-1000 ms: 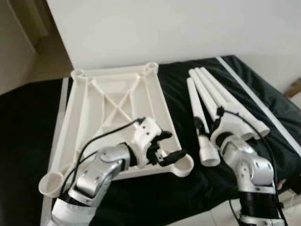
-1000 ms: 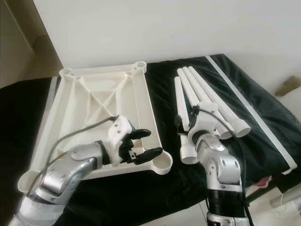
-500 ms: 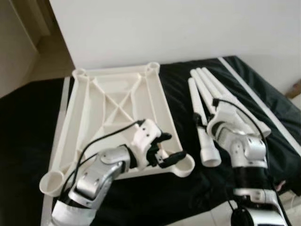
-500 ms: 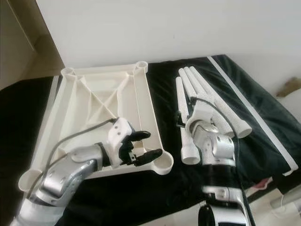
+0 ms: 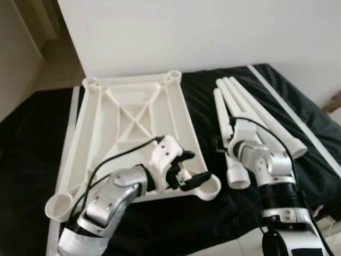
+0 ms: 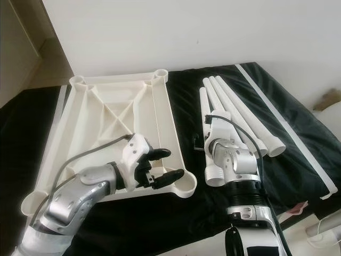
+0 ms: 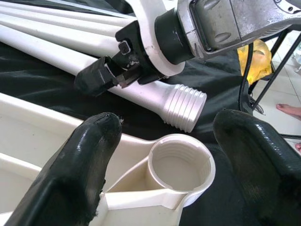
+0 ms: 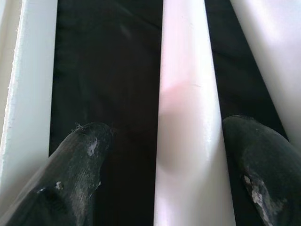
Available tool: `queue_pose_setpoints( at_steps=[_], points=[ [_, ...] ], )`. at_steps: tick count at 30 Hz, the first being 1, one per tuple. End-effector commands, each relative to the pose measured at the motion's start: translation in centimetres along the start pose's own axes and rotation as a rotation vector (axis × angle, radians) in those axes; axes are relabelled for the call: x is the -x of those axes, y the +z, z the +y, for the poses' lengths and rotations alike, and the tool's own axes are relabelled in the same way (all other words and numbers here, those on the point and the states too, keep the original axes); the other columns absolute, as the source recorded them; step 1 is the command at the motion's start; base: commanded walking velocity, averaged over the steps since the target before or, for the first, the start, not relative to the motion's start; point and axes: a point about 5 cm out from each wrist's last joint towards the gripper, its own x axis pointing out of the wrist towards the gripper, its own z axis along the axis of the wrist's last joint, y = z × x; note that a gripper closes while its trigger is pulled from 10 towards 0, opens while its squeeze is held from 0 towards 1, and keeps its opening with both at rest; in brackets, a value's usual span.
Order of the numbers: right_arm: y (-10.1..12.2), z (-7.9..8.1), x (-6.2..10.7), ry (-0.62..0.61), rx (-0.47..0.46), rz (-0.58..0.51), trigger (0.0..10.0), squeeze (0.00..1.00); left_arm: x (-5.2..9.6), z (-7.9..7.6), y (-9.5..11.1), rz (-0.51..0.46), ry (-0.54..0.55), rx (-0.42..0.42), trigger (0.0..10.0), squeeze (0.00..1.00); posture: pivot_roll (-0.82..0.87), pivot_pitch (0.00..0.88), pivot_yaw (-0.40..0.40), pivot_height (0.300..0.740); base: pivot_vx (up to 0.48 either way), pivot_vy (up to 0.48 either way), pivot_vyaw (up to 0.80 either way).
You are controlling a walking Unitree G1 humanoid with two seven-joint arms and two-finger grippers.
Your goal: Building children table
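Right gripper (image 8: 160, 155) has swung in over the nearest table leg (image 5: 228, 140) since 1 second ago; left gripper (image 5: 187, 166) has not moved.

Jaws of the right gripper are spread, straddling that leg without touching it. 4 white legs lie fanned on the black cover (image 5: 26, 149), just right of the upturned white tabletop (image 5: 130, 122). Left gripper hovers at the tabletop's near right corner, jaws spread either side of the threaded corner socket (image 7: 181, 167). The nearest leg's ribbed end (image 7: 184, 106) lies just beyond that socket.
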Motion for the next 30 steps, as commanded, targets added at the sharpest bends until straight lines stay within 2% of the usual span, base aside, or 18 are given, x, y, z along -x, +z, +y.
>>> queue_pose_setpoints(
  at_steps=[1, 2, 5, 10, 17, 27, 28, 29, 30],
  points=[
    [-0.7, 0.1, 0.0, -0.002, 0.005, 0.029, 10.0, 0.00, 0.1, -0.1, 0.1, 0.003, 0.015, -0.004, 10.0, 0.00, -0.04, 0.000, -0.030, 0.740, 0.000, 0.000, 0.00],
    [-1.4, 0.4, 0.0, -0.006, -0.011, 0.065, 10.0, 0.00, 0.1, -0.2, 0.1, 0.002, 0.015, -0.003, 10.0, 0.00, -0.04, 0.000, -0.030, 0.740, 0.000, 0.000, 0.00],
    [-1.8, 0.5, 0.0, -0.010, -0.014, 0.080, 10.0, 0.00, 0.1, -0.2, 0.1, 0.002, 0.014, -0.002, 10.0, 0.00, -0.04, 0.000, -0.030, 0.740, 0.000, 0.000, 0.00],
    [-3.3, -0.4, -0.4, -0.091, -0.046, 0.162, 10.0, 0.00, 0.0, -0.3, 0.0, -0.002, 0.009, 0.007, 10.0, 0.00, -0.05, 0.000, -0.028, 0.740, 0.000, 0.000, 0.00],
    [-3.2, -1.1, -0.9, -0.120, -0.092, 0.181, 10.0, 0.00, -0.1, -0.3, 0.0, -0.002, 0.004, 0.012, 10.0, 0.00, -0.05, 0.000, -0.025, 0.740, 0.000, 0.000, 0.00],
    [-3.8, -1.0, -1.0, -0.133, -0.140, 0.261, 10.0, 0.00, 0.0, -0.3, 0.1, -0.002, 0.008, 0.012, 10.0, 0.00, -0.04, 0.000, -0.026, 0.740, 0.000, 0.000, 0.00],
    [-3.9, -1.0, -1.0, -0.124, -0.136, 0.273, 6.5, 0.00, 0.1, -0.3, 0.1, -0.002, 0.010, 0.013, 10.0, 0.00, -0.04, 0.000, -0.025, 0.740, 0.000, 0.000, 0.00],
    [-3.9, -1.0, -1.0, -0.124, -0.136, 0.273, 6.5, 0.00, 0.1, -0.3, 0.1, -0.002, 0.010, 0.013, 10.0, 0.00, -0.04, 0.000, -0.025, 0.740, 0.000, 0.000, 0.00],
    [-4.1, -0.8, -1.1, -0.101, -0.145, 0.291, 4.9, 0.00, 0.1, -0.2, 0.2, -0.001, 0.013, 0.014, 10.0, 0.00, -0.04, 0.000, -0.024, 0.740, 0.000, 0.000, 0.00]
  ],
)
